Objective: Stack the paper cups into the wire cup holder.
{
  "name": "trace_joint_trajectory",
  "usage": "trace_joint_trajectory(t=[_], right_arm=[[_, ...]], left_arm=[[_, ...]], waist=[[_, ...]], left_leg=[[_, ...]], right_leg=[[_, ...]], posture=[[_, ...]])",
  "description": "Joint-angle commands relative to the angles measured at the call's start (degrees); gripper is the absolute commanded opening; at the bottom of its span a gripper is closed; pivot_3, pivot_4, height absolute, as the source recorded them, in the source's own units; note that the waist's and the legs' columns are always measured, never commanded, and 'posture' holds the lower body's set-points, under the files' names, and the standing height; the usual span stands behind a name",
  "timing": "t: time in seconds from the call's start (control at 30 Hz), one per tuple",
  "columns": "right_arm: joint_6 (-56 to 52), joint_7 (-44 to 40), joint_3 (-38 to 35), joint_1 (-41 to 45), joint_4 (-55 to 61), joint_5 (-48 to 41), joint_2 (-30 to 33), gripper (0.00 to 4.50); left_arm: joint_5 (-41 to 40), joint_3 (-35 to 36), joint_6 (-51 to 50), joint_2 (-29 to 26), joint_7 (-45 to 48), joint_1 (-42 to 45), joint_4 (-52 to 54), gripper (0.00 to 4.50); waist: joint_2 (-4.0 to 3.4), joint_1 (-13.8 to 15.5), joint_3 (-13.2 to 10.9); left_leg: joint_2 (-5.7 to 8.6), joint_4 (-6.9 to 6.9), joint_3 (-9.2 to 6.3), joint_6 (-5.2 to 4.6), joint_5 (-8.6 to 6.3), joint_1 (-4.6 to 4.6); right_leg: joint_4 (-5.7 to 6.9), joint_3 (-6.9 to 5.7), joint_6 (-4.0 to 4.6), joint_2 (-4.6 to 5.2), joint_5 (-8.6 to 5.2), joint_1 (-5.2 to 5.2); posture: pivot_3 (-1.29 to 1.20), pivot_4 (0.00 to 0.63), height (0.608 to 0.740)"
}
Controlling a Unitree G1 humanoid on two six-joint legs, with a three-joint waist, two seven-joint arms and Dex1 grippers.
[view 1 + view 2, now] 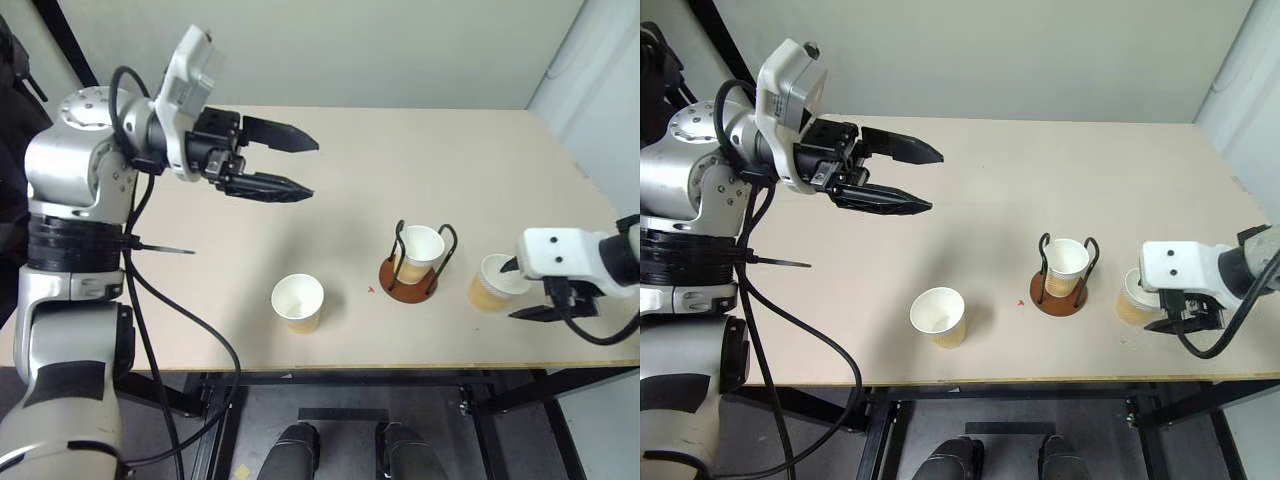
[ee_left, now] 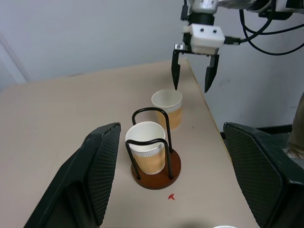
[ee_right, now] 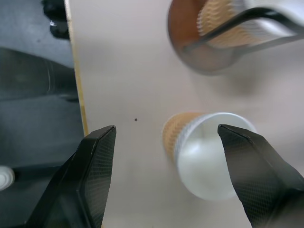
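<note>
The wire cup holder (image 1: 404, 290) stands on the table right of centre, and one paper cup (image 1: 421, 249) sits upright inside its black loops. A second paper cup (image 1: 492, 284) stands on the table just right of the holder. My right gripper (image 1: 528, 290) hangs open over and beside that cup, one finger on each side and neither touching it; the right wrist view shows the cup (image 3: 209, 156) between the spread fingers. A third paper cup (image 1: 298, 302) stands alone near the front edge. My left gripper (image 1: 314, 168) is open and empty, raised over the back left of the table.
A small red mark (image 1: 371, 290) lies on the beige table (image 1: 400, 160) just left of the holder. The table's front edge (image 1: 330, 367) runs close to the lone cup, and its right edge is near my right gripper. A pale wall stands behind.
</note>
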State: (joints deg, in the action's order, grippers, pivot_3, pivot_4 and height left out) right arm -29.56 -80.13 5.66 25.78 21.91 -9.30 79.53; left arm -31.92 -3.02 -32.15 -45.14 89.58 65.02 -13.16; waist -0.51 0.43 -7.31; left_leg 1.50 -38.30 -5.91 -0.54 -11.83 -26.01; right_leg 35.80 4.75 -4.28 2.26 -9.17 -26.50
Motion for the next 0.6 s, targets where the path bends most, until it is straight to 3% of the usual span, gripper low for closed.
trace_joint_trajectory(t=[0.03,0.4,0.5,0.6], right_arm=[[4.6,0.1,1.8,0.5,-4.1,4.0,-0.3,3.53],[13.3,-1.8,10.4,8.3,-17.0,13.6,-8.3,3.53],[14.7,-3.1,12.0,10.8,-18.7,15.0,-11.0,2.97],[15.5,-4.3,12.5,12.3,-19.7,15.9,-12.2,1.94]], left_arm=[[-0.4,1.1,-0.3,-1.6,1.3,1.6,3.0,3.72],[-1.0,2.0,-2.1,-4.3,0.2,-0.1,6.6,3.72],[-0.3,1.6,-1.8,-5.8,0.5,-1.3,7.8,3.72],[0.6,1.1,-0.8,-7.1,0.9,-2.4,8.4,3.72]], waist=[[0.0,0.0,0.0],[0.0,-0.1,0.0],[-0.01,-0.2,0.0],[-0.01,-0.1,0.0]], left_leg=[[0.01,-0.02,0.01,-0.02,0.0,-0.01],[0.02,-0.11,0.02,-0.21,0.08,0.05],[0.02,-0.13,0.01,-0.23,0.09,0.07],[0.01,-0.12,0.01,-0.24,0.1,0.05]], right_leg=[[-0.01,0.0,-0.08,0.01,0.05,0.0],[-0.11,0.02,0.08,0.02,0.12,0.12],[-0.15,0.03,0.15,0.02,0.17,0.14],[-0.16,0.01,0.19,0.01,0.19,0.13]], posture=[[0.0,0.15,0.74],[0.0,0.15,0.74],[0.0,0.15,0.74],[0.0,0.15,0.74]])
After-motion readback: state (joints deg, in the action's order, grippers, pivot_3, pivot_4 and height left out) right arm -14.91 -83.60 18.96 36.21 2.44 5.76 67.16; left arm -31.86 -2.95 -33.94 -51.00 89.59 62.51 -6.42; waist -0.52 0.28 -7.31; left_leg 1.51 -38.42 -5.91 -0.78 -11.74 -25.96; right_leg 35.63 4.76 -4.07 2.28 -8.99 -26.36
